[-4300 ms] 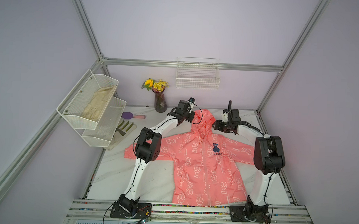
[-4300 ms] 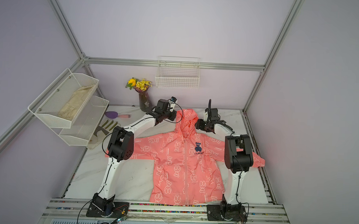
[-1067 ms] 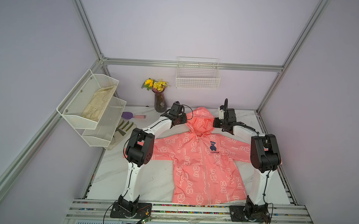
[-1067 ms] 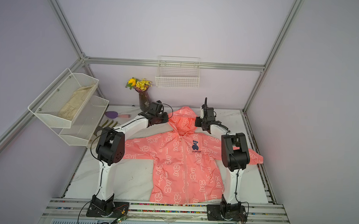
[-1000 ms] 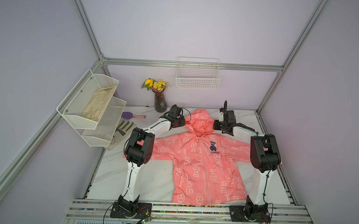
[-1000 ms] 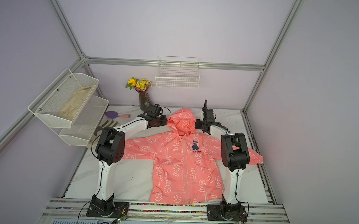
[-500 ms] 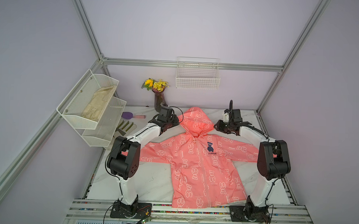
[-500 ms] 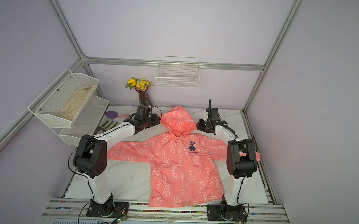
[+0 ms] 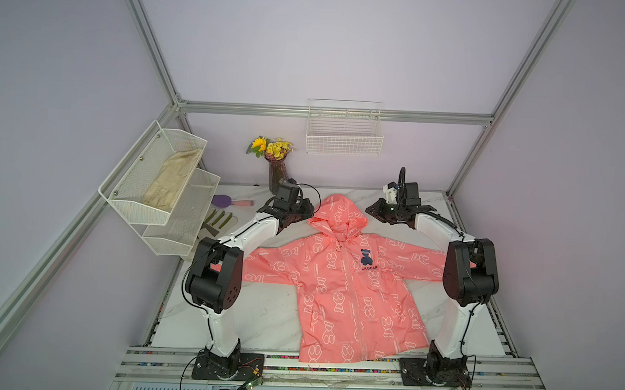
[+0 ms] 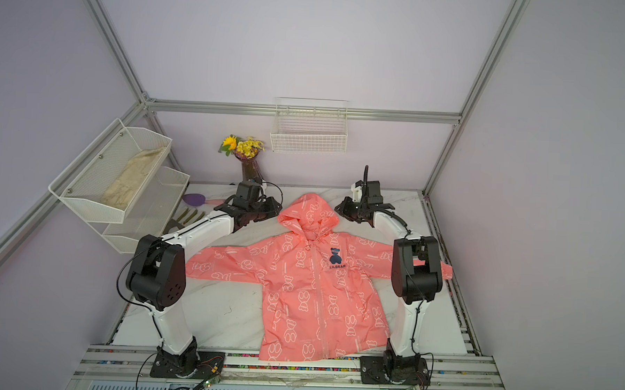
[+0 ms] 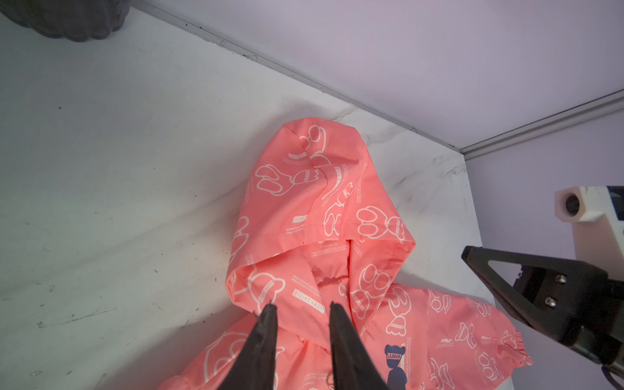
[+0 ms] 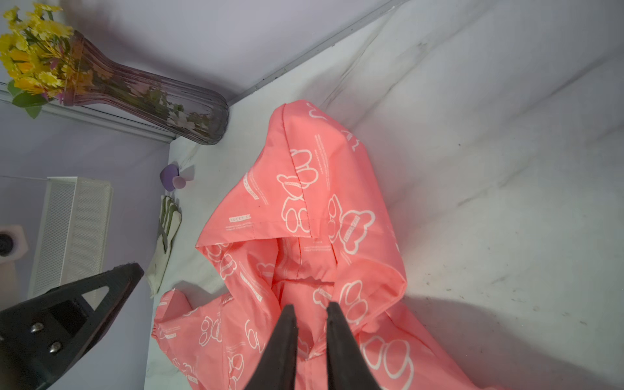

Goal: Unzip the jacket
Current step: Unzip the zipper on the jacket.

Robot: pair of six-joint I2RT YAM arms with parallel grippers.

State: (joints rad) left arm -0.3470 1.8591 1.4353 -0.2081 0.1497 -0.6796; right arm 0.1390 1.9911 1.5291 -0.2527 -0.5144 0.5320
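The coral-pink jacket lies flat and face up on the white table in both top views, hood toward the back wall, zipper closed down the front. Its ring pull sits just under the collar. My left gripper hovers beside the hood's left edge, clear of the cloth. In the left wrist view its jaws are open with nothing between them. My right gripper hovers beside the hood's right edge. Its jaws stand a narrow gap apart, empty, above the collar.
A vase of yellow flowers stands at the back, close behind the left gripper. A purple brush and a work glove lie at the left. A white mesh rack holding beige cloth hangs there. A wire basket is on the back wall.
A second ago both grippers were at the hood's edges. Both have since risen clear at the sides of the hood, and the jacket now lies spread flat.
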